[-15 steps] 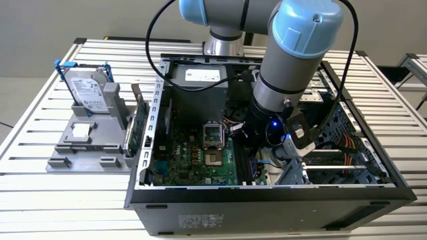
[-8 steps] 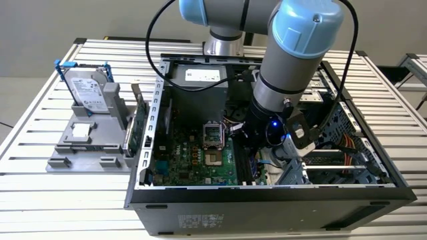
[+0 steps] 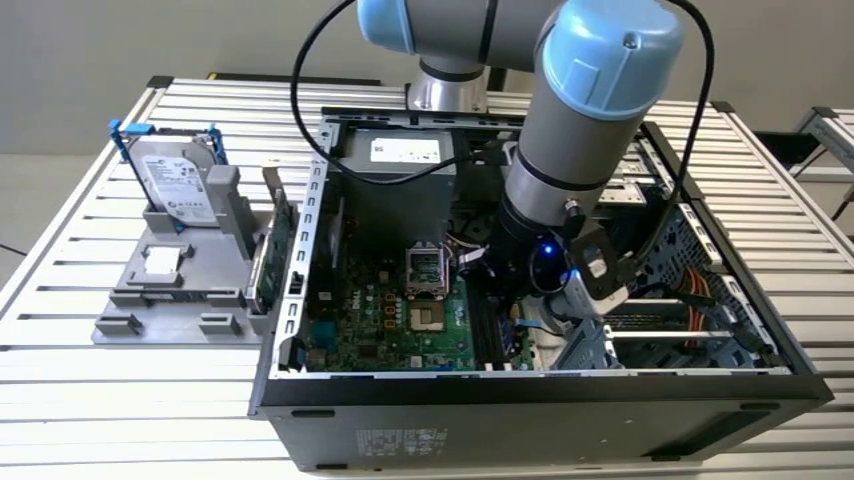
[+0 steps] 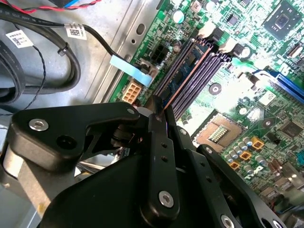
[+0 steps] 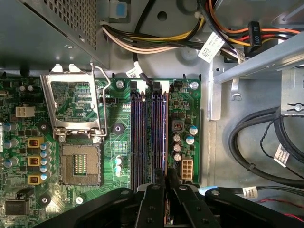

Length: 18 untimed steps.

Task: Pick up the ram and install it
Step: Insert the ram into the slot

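Pincer (image 4: 159, 111) clamped on ram (image 4: 183, 88), seen edge-on in memory slot (image 5: 158, 137); lowered inside open computer case (image 3: 534, 395) on desk (image 3: 80, 400).

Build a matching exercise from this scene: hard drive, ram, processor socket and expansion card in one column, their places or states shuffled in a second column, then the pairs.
Column one
1. hard drive
2. ram
3. processor socket
4. expansion card

Column two
A. on the motherboard, metal lid swung open
B. edge-on along the memory slots, held by the pincer
C. silver in a blue frame, upright on the grey holder
D. green, on edge just outside the case wall

Pairs: 1-C, 2-B, 3-A, 4-D
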### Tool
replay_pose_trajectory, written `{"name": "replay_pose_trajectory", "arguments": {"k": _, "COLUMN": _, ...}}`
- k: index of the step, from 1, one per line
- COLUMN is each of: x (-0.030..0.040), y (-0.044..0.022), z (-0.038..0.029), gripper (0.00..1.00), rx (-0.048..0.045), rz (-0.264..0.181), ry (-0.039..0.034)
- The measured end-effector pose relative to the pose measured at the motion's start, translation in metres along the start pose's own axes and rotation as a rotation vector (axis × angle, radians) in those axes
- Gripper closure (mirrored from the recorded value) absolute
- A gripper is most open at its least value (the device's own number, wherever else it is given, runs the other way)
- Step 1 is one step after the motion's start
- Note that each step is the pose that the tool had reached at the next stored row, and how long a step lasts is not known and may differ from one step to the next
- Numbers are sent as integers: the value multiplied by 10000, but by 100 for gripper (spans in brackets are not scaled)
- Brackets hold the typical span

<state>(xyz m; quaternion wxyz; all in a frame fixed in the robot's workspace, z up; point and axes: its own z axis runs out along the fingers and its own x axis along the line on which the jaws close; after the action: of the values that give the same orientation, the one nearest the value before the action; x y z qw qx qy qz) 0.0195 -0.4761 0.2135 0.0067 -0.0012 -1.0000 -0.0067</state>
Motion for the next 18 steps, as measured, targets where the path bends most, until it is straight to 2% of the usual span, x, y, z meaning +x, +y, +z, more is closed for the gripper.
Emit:
{"name": "replay_pose_trajectory", "arguments": {"k": 2, "x": 0, "y": -1, "z": 18, "gripper": 100, "rx": 1, "rz": 1, "ry": 0}}
{"name": "replay_pose_trajectory", "arguments": {"k": 12, "x": 0, "y": 1, "z": 30, "gripper": 100, "rx": -8, "rz": 1, "ry": -1}}
{"name": "replay_pose_trajectory", "arguments": {"k": 13, "x": 0, "y": 2, "z": 32, "gripper": 0, "rx": -11, "rz": 1, "ry": 0}}
{"name": "replay_pose_trajectory", "arguments": {"k": 18, "x": 0, "y": -1, "z": 34, "gripper": 0, "rx": 0, "rz": 2, "ry": 0}}
